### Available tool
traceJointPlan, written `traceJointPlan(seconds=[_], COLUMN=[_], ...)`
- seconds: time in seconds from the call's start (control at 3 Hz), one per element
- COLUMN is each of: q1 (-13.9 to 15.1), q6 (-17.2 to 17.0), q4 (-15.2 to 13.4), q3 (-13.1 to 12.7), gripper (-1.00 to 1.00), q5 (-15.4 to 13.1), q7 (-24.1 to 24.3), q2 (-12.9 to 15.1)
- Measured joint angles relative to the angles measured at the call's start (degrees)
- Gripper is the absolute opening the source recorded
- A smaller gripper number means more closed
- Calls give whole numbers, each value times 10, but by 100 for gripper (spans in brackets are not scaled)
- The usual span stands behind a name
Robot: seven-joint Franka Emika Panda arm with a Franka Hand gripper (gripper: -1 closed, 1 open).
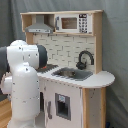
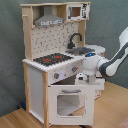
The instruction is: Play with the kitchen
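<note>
The kitchen (image 2: 37,85) is a tall white and light-wood toy unit, seen in both exterior views. It has a black-red hob (image 2: 50,59), a black faucet (image 2: 75,39), a sink (image 1: 72,74), a grey hood (image 1: 41,25) and a small microwave (image 1: 71,22). In the second exterior view my gripper (image 2: 80,77) hangs right in front of the knob panel, behind the top right corner of the windowed oven door (image 2: 70,104). That door is swung wide open. My white arm (image 1: 22,80) hides the hob and the gripper in the first exterior view.
A rounded counter end (image 1: 102,80) sticks out beside the sink. The kitchen stands on a wooden floor (image 2: 112,107) in front of a grey curtain (image 1: 117,45). My arm (image 2: 116,55) reaches in from the second exterior view's right.
</note>
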State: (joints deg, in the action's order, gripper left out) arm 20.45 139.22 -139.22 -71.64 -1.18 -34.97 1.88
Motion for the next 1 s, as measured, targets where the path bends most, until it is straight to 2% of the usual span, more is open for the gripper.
traceJointPlan(seconds=[0.33, 0.67, 1.0], q1=[-15, -53, -59], q6=[0, 0, -9], q4=[17, 25, 31], q3=[-14, -15, -15], gripper=[-100, -100, -100], q5=[0, 0, -9], q7=[47, 87, 143], q2=[18, 34, 32])
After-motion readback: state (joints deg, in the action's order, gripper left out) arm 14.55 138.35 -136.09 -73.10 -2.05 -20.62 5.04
